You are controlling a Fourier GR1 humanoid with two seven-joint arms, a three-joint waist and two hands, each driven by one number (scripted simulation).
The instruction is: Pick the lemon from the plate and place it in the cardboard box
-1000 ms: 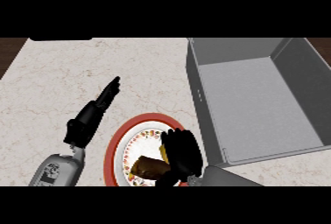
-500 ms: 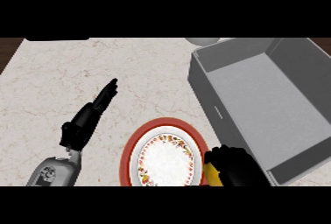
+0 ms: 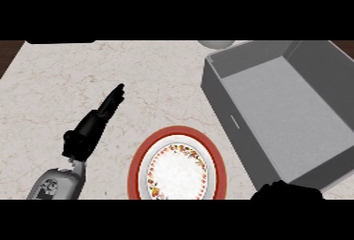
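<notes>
One plate [image 3: 211,161], one box [image 3: 290,108]; left robot hand [image 3: 93,124] straight-fingered, right robot hand [image 3: 287,191] unreadable.

Pale round object [image 3: 216,43] at counter's [image 3: 62,70] far edge, cropped.

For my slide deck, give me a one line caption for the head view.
Plate bare of lemon beside the open grey box; left hand open on the counter, right hand low by the box.

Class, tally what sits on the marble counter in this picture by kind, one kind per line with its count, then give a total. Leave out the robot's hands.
Plates: 1, red-rimmed plate
Boxes: 1, grey box
Pale round objects cut off at the top edge: 1
Lemons: 0 visible
Total: 3
</notes>
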